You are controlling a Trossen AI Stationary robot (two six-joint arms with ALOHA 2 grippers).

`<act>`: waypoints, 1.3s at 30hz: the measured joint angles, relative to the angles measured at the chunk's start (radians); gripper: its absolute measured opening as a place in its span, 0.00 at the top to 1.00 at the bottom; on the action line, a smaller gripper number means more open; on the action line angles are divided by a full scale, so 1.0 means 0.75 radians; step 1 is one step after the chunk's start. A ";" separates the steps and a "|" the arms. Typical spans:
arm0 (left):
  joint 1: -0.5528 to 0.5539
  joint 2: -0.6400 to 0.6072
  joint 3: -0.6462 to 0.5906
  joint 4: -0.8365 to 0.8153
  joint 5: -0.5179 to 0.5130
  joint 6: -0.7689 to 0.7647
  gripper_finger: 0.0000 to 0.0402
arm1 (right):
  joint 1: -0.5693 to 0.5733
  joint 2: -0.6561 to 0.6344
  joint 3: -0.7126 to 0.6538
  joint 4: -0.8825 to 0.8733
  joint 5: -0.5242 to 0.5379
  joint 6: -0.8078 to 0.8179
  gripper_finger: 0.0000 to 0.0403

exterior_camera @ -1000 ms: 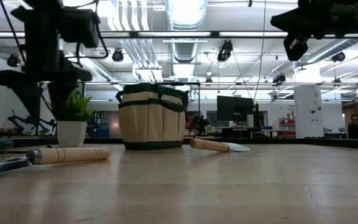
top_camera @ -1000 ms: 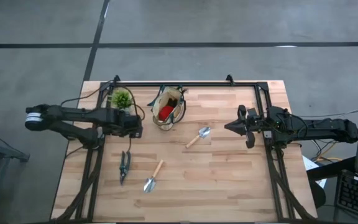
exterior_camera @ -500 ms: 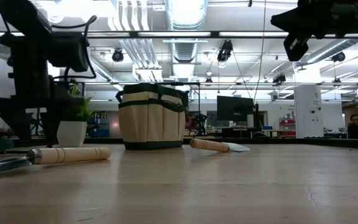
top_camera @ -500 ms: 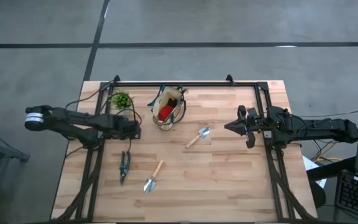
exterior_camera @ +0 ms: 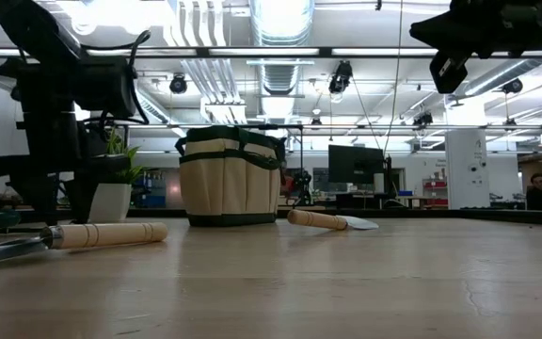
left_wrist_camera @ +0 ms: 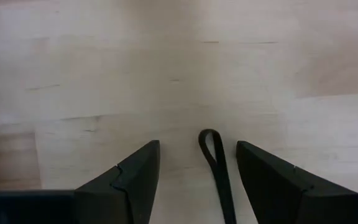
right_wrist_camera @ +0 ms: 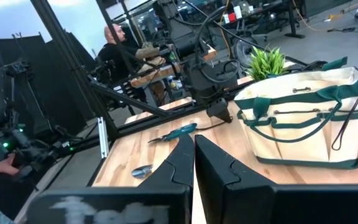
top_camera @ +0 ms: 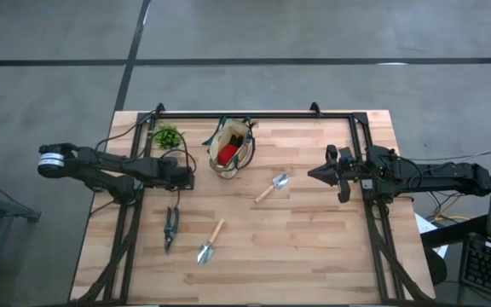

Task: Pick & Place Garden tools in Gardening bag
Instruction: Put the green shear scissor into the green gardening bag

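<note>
My left gripper point(top_camera: 186, 178) point(left_wrist_camera: 197, 148) is open, pointing down over the table just far of the dark pruning shears point(top_camera: 170, 228). The shears' thin dark loop end point(left_wrist_camera: 212, 144) lies between the fingers, untouched. One trowel point(top_camera: 210, 242) lies near the shears and a second trowel point(top_camera: 272, 186) lies mid-table. The beige gardening bag point(top_camera: 230, 147) stands on its base at the far side with a red item point(top_camera: 226, 156) inside. My right gripper point(top_camera: 318, 173) point(right_wrist_camera: 194, 155) is shut and empty at the right. Grey shears are not visible.
A small green potted plant point(top_camera: 167, 136) stands left of the bag, close to my left arm. A black frame rail point(top_camera: 254, 114) runs along the table's far edge. Bare wood lies between the second trowel and the near edge.
My left gripper has gone down and a little toward the table's near edge, away from the potted plant and toward the pruning shears. Tools and bag have stayed where they were.
</note>
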 joint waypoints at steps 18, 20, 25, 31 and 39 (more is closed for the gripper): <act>0.001 0.038 0.015 0.069 0.016 0.011 0.88 | 0.000 0.002 0.000 -0.013 0.000 -0.006 0.98; 0.001 0.033 0.014 0.083 0.020 0.025 0.94 | 0.000 0.002 0.000 -0.020 0.000 -0.008 0.98; 0.000 0.015 0.013 0.182 0.064 0.139 0.99 | 0.000 0.002 0.000 -0.038 0.000 -0.010 0.98; -0.007 -0.074 0.010 0.309 0.139 0.223 1.00 | 0.000 0.002 0.000 -0.042 0.000 -0.010 0.98; -0.095 -0.308 0.010 0.352 0.136 0.267 1.00 | 0.001 0.002 0.000 -0.051 -0.004 0.025 0.98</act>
